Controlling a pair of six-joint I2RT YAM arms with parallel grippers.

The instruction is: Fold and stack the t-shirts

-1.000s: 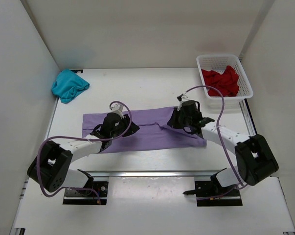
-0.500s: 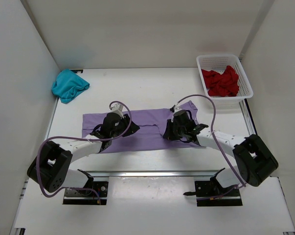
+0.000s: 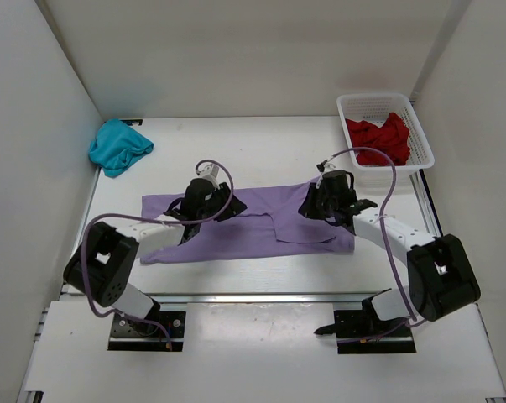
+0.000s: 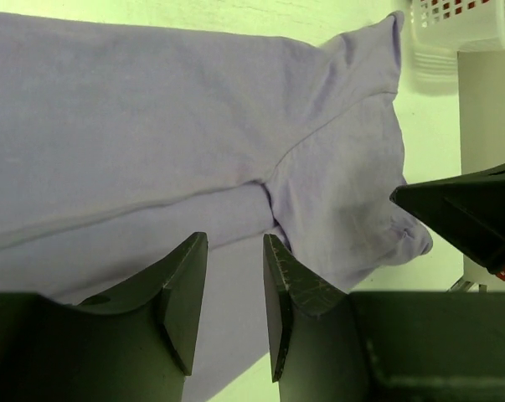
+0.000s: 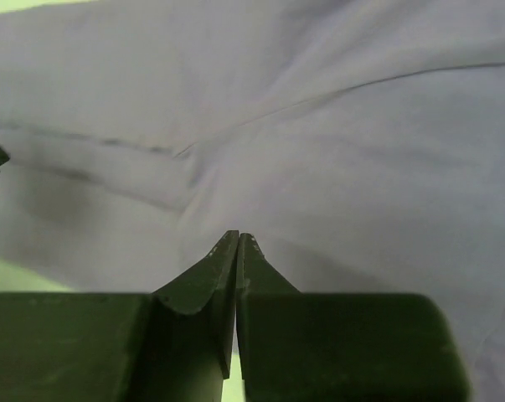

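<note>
1. lavender-purple soft cloth t-shirt (image 3: 253,220) lies nearest you, spread as a long, creased band across the middle of the white table (image 3: 261,147). one lower edge is turned over, but you could not call it a finished fold.
2. your left gripper (image 4: 235,243) sits low over the left half of that shirt with its jaws partly apart. the left wrist view shows bare cloth through the gap and nothing pinched.
3. your right gripper (image 5: 238,239) hangs over the shirt's right half with its jaws pressed together. you cannot tell whether a thin bit of cloth is caught between them.
4. farther back on the left, the teal-turquoise cloth t-shirt (image 3: 118,145) is bunched in the corner, unfolded.
5. at the far right, the deep red cloth t-shirt (image 3: 378,141) is crumpled inside the white plastic mesh basket (image 3: 425,151).
6. judged from this, you are early in the task: no shirt is folded, no stack is begun, and two shirts are untouched.
</note>
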